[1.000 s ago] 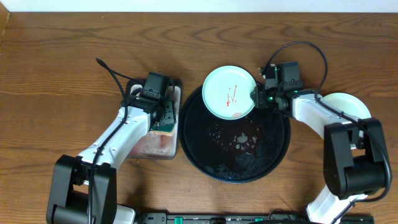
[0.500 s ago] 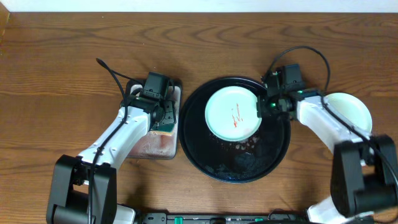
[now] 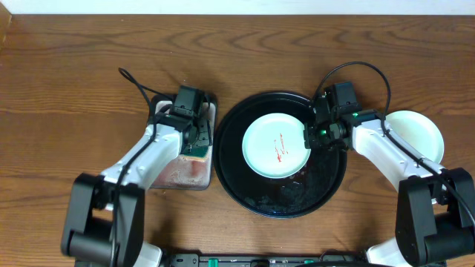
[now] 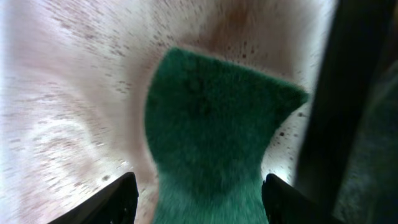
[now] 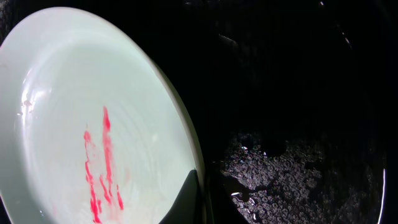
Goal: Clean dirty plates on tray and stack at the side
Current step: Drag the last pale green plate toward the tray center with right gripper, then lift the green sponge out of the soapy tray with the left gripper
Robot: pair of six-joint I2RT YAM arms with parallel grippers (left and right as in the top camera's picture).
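Observation:
A pale mint-green plate [image 3: 274,145] with red sauce smears lies over the middle of the round black tray [image 3: 326,185]. My right gripper [image 3: 308,136] is shut on the plate's right rim. In the right wrist view the plate [image 5: 81,124] fills the left, and one finger of the right gripper [image 5: 202,199] lies on its rim above the wet tray [image 5: 298,124]. Another pale plate [image 3: 417,132] sits on the table to the right, partly behind my right arm. My left gripper [image 3: 194,138] is open, its fingers [image 4: 202,205] on either side of the green sponge [image 4: 211,124].
The small rectangular pinkish tray [image 3: 182,172] holding the sponge [image 3: 197,150] stands just left of the black tray. Water drops and suds lie on the black tray's near floor [image 3: 289,191]. Cables loop above both wrists.
My right gripper has carried the smeared plate from the tray's far rim toward the tray's middle. The left gripper has stayed at the sponge.

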